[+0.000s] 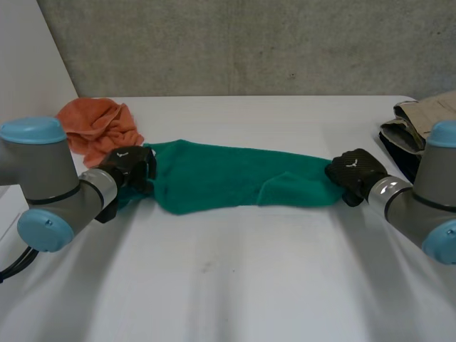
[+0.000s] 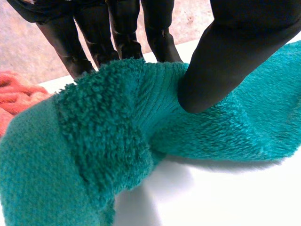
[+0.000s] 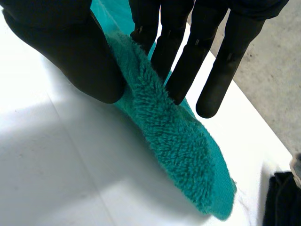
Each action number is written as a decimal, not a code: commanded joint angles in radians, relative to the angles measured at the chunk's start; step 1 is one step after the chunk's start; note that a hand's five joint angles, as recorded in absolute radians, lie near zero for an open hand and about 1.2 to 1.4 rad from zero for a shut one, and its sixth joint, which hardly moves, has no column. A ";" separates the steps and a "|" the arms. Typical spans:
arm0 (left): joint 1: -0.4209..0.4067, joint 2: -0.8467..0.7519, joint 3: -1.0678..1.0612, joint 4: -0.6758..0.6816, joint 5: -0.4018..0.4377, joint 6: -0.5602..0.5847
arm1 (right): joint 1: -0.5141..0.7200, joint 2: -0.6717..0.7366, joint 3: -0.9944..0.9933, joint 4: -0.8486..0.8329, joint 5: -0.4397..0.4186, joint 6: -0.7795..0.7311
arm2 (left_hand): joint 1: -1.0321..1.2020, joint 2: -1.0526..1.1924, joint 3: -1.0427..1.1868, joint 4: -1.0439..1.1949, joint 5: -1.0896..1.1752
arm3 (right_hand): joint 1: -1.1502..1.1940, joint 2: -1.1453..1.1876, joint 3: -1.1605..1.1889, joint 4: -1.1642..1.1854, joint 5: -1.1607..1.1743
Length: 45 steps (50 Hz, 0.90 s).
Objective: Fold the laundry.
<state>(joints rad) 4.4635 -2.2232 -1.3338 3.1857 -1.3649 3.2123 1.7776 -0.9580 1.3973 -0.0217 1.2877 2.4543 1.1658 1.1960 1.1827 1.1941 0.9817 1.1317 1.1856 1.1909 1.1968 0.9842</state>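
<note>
A green towel [image 1: 235, 177] lies stretched across the middle of the white table [image 1: 235, 285]. At the towel's left end my left hand [image 1: 130, 169] pinches it. In the left wrist view the thumb [image 2: 225, 56] presses the green towel [image 2: 117, 155] against the fingers [image 2: 117, 33] behind it. My right hand [image 1: 355, 173] holds the right end. In the right wrist view the thumb [image 3: 80, 56] and fingers [image 3: 188, 61] squeeze the green towel [image 3: 178, 146] by its edge, and the corner hangs past the fingertips.
An orange cloth [image 1: 96, 127] lies crumpled at the back left, just behind my left hand, also in the left wrist view [image 2: 16, 94]. Beige and dark garments [image 1: 413, 125] are piled at the table's right edge. A concrete wall stands behind the table.
</note>
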 commanded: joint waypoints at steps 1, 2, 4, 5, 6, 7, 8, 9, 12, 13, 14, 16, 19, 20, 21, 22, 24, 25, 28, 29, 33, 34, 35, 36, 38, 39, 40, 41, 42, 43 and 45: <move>-0.007 0.017 0.001 -0.085 -0.003 0.029 | -0.062 -0.036 -0.006 0.170 0.022 -0.058 | 0.230 0.200 0.214 0.202 0.240 | 0.177 0.123 0.118 0.112 0.150; -0.010 0.031 -0.005 -0.095 0.003 0.031 | -0.073 -0.045 -0.014 0.233 0.031 -0.101 | 0.230 0.200 0.214 0.202 0.240 | -0.306 -0.360 -0.366 -0.371 -0.333; -0.015 0.040 -0.008 -0.098 0.004 0.031 | -0.072 -0.071 -0.032 0.295 0.035 -0.144 | 0.230 0.200 0.214 0.202 0.240 | -0.581 -0.635 -0.640 -0.646 -0.608; -0.020 0.048 -0.010 -0.098 0.004 0.032 | -0.051 -0.082 -0.053 0.321 0.035 -0.146 | 0.230 0.200 0.214 0.202 0.240 | -0.637 -0.690 -0.696 -0.702 -0.664; -0.023 0.051 -0.011 -0.098 0.004 0.034 | -0.024 -0.090 -0.073 0.327 0.036 -0.133 | 0.230 0.200 0.214 0.202 0.240 | -0.675 -0.729 -0.734 -0.740 -0.702; -0.027 0.054 -0.013 -0.096 0.003 0.035 | -0.014 -0.094 -0.083 0.328 0.038 -0.124 | 0.230 0.200 0.214 0.202 0.240 | -0.684 -0.738 -0.743 -0.749 -0.711; -0.033 0.056 -0.013 -0.096 -0.002 0.035 | 0.017 -0.106 -0.116 0.335 0.036 -0.089 | 0.230 0.200 0.214 0.202 0.240 | -0.687 -0.741 -0.746 -0.752 -0.714; -0.036 0.057 -0.011 -0.095 -0.002 0.035 | 0.032 -0.111 -0.135 0.335 0.035 -0.071 | 0.230 0.200 0.214 0.202 0.240 | -0.687 -0.741 -0.746 -0.752 -0.714; -0.043 0.057 -0.008 -0.092 -0.005 0.041 | 0.089 -0.116 -0.210 0.350 0.019 0.001 | 0.230 0.200 0.214 0.202 0.240 | -0.684 -0.738 -0.743 -0.749 -0.711; -0.044 0.057 -0.007 -0.092 -0.006 0.044 | 0.109 -0.108 -0.228 0.356 0.006 0.018 | 0.230 0.200 0.214 0.202 0.240 | -0.678 -0.732 -0.738 -0.743 -0.705; -0.044 0.059 -0.007 -0.092 -0.006 0.046 | 0.140 -0.076 -0.268 0.365 -0.026 0.034 | 0.230 0.200 0.214 0.202 0.240 | -0.652 -0.706 -0.711 -0.717 -0.679; -0.044 0.066 -0.008 -0.093 -0.008 0.049 | 0.177 -0.009 -0.334 0.379 -0.096 0.032 | 0.230 0.200 0.214 0.202 0.240 | -0.588 -0.641 -0.647 -0.653 -0.614; -0.041 0.086 -0.013 -0.092 -0.008 0.051 | 0.217 0.120 -0.460 0.440 -0.172 -0.001 | 0.230 0.200 0.214 0.202 0.240 | -0.482 -0.536 -0.541 -0.547 -0.509; -0.040 0.089 -0.013 -0.092 -0.008 0.051 | 0.221 0.146 -0.486 0.454 -0.171 -0.012 | 0.230 0.200 0.214 0.202 0.240 | -0.470 -0.524 -0.529 -0.535 -0.497; -0.037 0.095 -0.013 -0.092 -0.008 0.051 | 0.227 0.195 -0.535 0.482 -0.159 -0.044 | 0.230 0.200 0.214 0.202 0.240 | -0.455 -0.509 -0.515 -0.520 -0.482; -0.035 0.099 -0.013 -0.092 -0.008 0.051 | 0.229 0.215 -0.557 0.489 -0.153 -0.058 | 0.230 0.200 0.214 0.202 0.240 | -0.449 -0.503 -0.509 -0.514 -0.476; -0.030 0.105 -0.010 -0.092 -0.008 0.051 | 0.240 0.272 -0.616 0.511 -0.125 -0.107 | 0.230 0.200 0.214 0.202 0.240 | -0.432 -0.486 -0.491 -0.497 -0.459; -0.027 0.106 -0.008 -0.092 -0.008 0.051 | 0.243 0.284 -0.630 0.516 -0.116 -0.124 | 0.230 0.200 0.214 0.202 0.240 | -0.417 -0.471 -0.476 -0.482 -0.444; -0.023 0.109 -0.005 -0.092 -0.008 0.047 | 0.241 0.329 -0.661 0.514 -0.085 -0.179 | 0.230 0.200 0.214 0.202 0.240 | -0.405 -0.459 -0.464 -0.470 -0.432; -0.021 0.109 -0.005 -0.092 -0.008 0.047 | 0.243 0.337 -0.663 0.511 -0.077 -0.189 | 0.230 0.200 0.214 0.202 0.240 | -0.405 -0.459 -0.464 -0.470 -0.432; -0.021 0.109 -0.004 -0.092 -0.008 0.051 | 0.241 0.355 -0.669 0.479 -0.057 -0.192 | 0.230 0.200 0.214 0.202 0.240 | -0.405 -0.459 -0.464 -0.470 -0.432; -0.021 0.109 -0.004 -0.092 -0.008 0.052 | 0.241 0.357 -0.666 0.462 -0.050 -0.189 | 0.230 0.200 0.214 0.202 0.240 | -0.382 -0.436 -0.441 -0.447 -0.409; -0.023 0.109 -0.004 -0.092 -0.008 0.052 | 0.240 0.357 -0.664 0.454 -0.044 -0.189 | 0.230 0.200 0.214 0.202 0.240 | -0.367 -0.421 -0.426 -0.432 -0.394; -0.023 0.108 -0.004 -0.092 -0.008 0.052 | 0.240 0.355 -0.663 0.447 -0.039 -0.187 | 0.230 0.200 0.214 0.202 0.240 | -0.355 -0.409 -0.415 -0.420 -0.382; -0.023 0.108 -0.004 -0.092 -0.008 0.052 | 0.235 0.351 -0.655 0.437 -0.031 -0.192 | 0.230 0.200 0.214 0.202 0.240 | -0.347 -0.400 -0.406 -0.412 -0.374; -0.024 0.108 -0.002 -0.092 -0.010 0.052 | 0.234 0.349 -0.650 0.434 -0.030 -0.190 | 0.230 0.200 0.214 0.202 0.240 | -0.347 -0.400 -0.406 -0.412 -0.373; -0.024 0.108 -0.002 -0.092 -0.010 0.052 | 0.232 0.346 -0.647 0.431 -0.028 -0.187 | 0.230 0.200 0.214 0.202 0.240 | -0.344 -0.397 -0.403 -0.409 -0.371; -0.024 0.106 -0.002 -0.092 -0.010 0.054 | 0.230 0.344 -0.641 0.428 -0.028 -0.187 | 0.230 0.200 0.214 0.202 0.240 | -0.329 -0.383 -0.388 -0.394 -0.356; -0.024 0.106 -0.001 -0.092 -0.010 0.057 | 0.226 0.341 -0.633 0.425 -0.030 -0.189 | 0.230 0.200 0.214 0.202 0.240 | -0.303 -0.357 -0.362 -0.368 -0.330; -0.024 0.105 0.001 -0.092 -0.011 0.058 | 0.223 0.340 -0.630 0.425 -0.031 -0.190 | 0.230 0.200 0.214 0.202 0.240 | -0.300 -0.353 -0.359 -0.365 -0.327; -0.024 0.102 0.004 -0.092 -0.014 0.064 | 0.215 0.338 -0.620 0.428 -0.034 -0.192 | 0.230 0.200 0.214 0.202 0.240 | -0.291 -0.345 -0.350 -0.356 -0.318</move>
<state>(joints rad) 4.4403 -2.1158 -1.3358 3.0940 -1.3740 3.2662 2.0097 -0.6065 0.7474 0.4132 1.2572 2.2621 1.1659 1.1967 1.1860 1.1951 0.9817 0.7100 0.7008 0.7085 0.7083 0.5345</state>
